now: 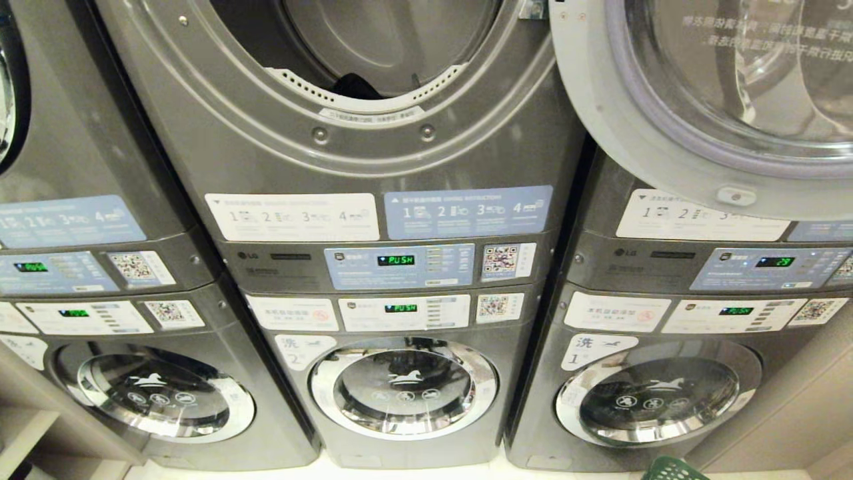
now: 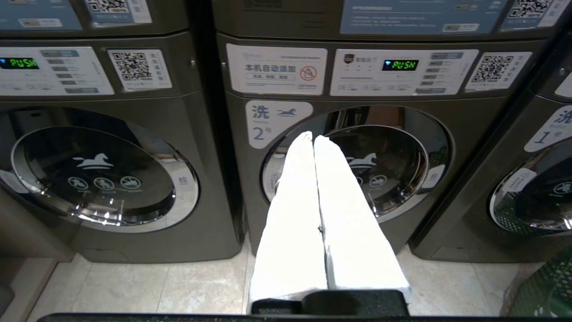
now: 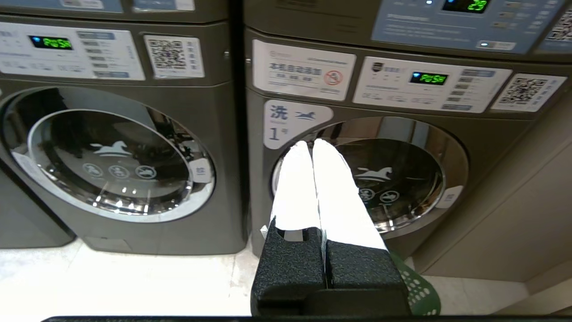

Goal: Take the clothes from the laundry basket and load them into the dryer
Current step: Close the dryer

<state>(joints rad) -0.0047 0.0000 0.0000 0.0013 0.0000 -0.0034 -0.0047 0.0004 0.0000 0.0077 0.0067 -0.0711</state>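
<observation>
In the head view we see the dryer (image 1: 373, 127) at centre with its door (image 1: 706, 100) swung open to the right; dark clothes (image 1: 356, 87) lie inside the drum. A corner of the basket (image 1: 673, 469) shows near, lower right.

In the left wrist view, the left gripper (image 2: 313, 139) is pressed together, empty, facing washer 2 (image 2: 357, 165).

In the right wrist view, the right gripper (image 3: 311, 145) is pressed together, empty, facing washer 1 (image 3: 380, 174); the basket sits beneath it.
</observation>
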